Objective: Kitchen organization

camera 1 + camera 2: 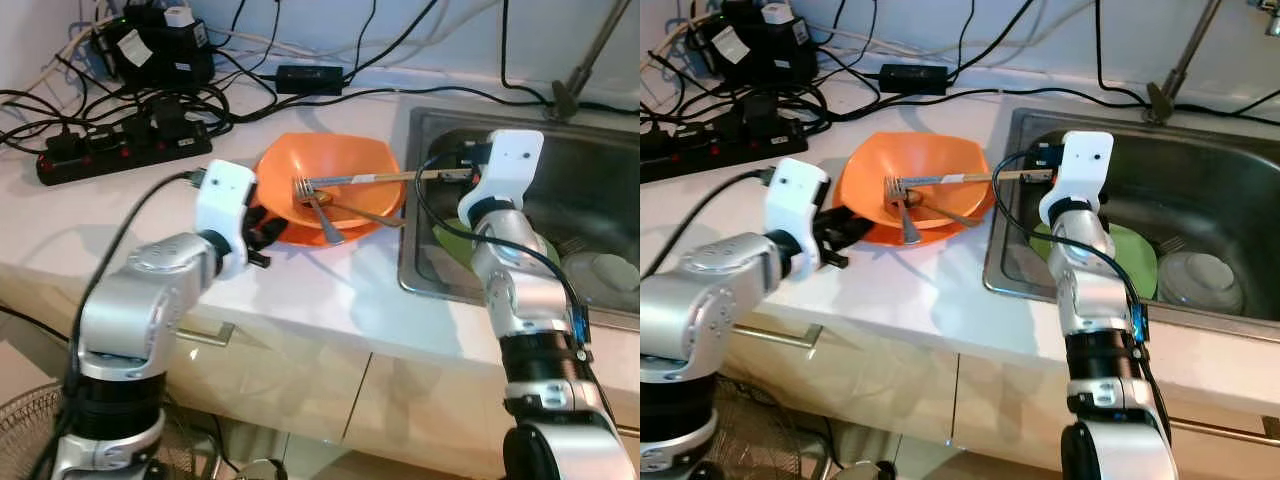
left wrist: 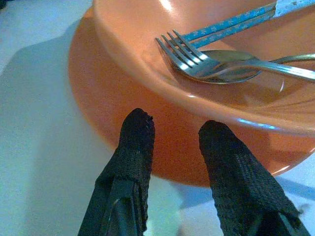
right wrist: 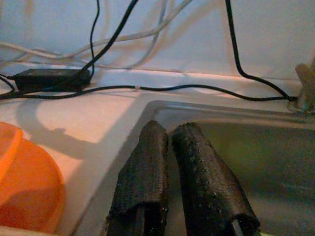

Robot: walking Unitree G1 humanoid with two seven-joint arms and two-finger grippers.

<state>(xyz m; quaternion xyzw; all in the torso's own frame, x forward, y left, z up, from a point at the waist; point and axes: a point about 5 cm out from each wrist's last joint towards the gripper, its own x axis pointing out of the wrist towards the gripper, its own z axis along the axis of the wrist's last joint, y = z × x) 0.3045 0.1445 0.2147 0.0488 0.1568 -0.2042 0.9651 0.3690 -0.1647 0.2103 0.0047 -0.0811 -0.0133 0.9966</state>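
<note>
A power strip (image 1: 120, 152) and tangled cables (image 1: 190, 100) lay at the far left of the white counter (image 1: 300, 290). The left gripper (image 2: 172, 132), fingers spread and empty, moved close beside the orange bowl (image 1: 330, 175), which held a fork, a spoon and chopsticks (image 1: 370, 179). The right gripper (image 3: 170, 142), pinched shut, hung over the steel sink (image 1: 590, 170) with its green plate (image 1: 1135, 250).
</note>
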